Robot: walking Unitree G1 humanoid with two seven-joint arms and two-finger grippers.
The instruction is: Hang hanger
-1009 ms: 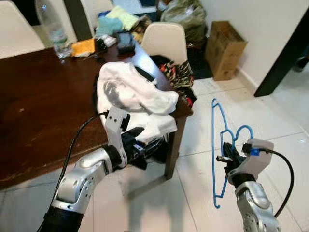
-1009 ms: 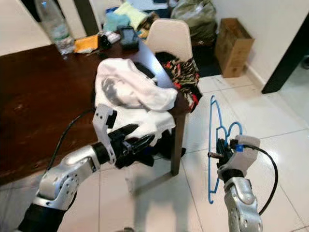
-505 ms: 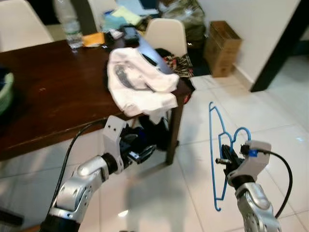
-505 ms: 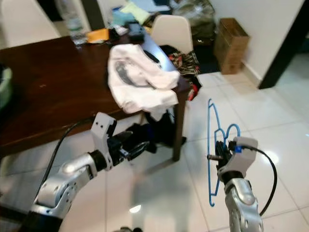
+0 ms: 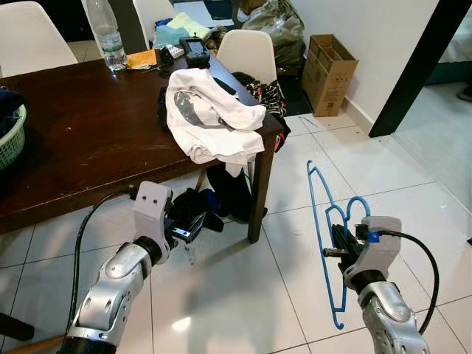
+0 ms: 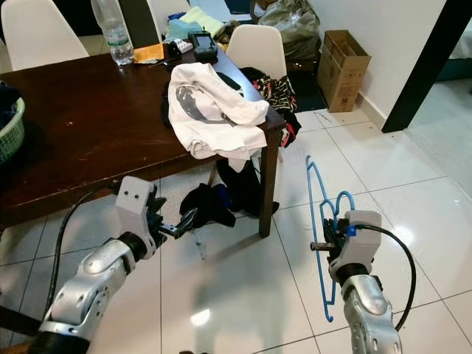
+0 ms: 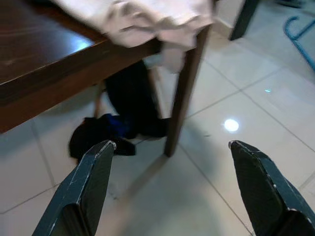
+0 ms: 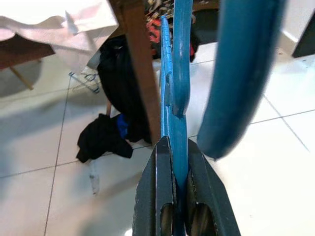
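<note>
**Blue hanger held up beside the table**

The right hand (image 5: pixel 341 247) is clenched on the blue hanger (image 5: pixel 320 214), its fingers (image 8: pixel 167 196) pinching the plastic; the hanger stands upright over the tiled floor (image 5: pixel 383 169), just off the table (image 5: pixel 81 133) corner. The left hand (image 5: pixel 190 227) is released, fingers (image 7: pixel 83 191) spread wide, low beside the table leg. A white shirt (image 5: pixel 210 118) drapes over the table corner, dark clothes (image 6: pixel 210 203) on the floor beneath.

Blue hanger (image 8: pixel 177 88) between clamped black fingers (image 8: pixel 158 187)
</note>
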